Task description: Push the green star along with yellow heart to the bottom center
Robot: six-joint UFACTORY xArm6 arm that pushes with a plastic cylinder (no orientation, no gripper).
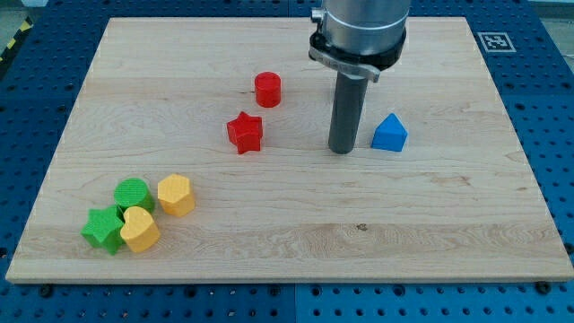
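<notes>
The green star lies at the view's lower left of the wooden board. The yellow heart touches its right side. A green round block sits just above them, and a yellow hexagonal block lies to its right. My tip rests on the board near the middle, far to the right of and above the star and heart, with a blue block just to its right.
A red star lies left of my tip, and a red cylinder sits above it. The board rests on a blue perforated table.
</notes>
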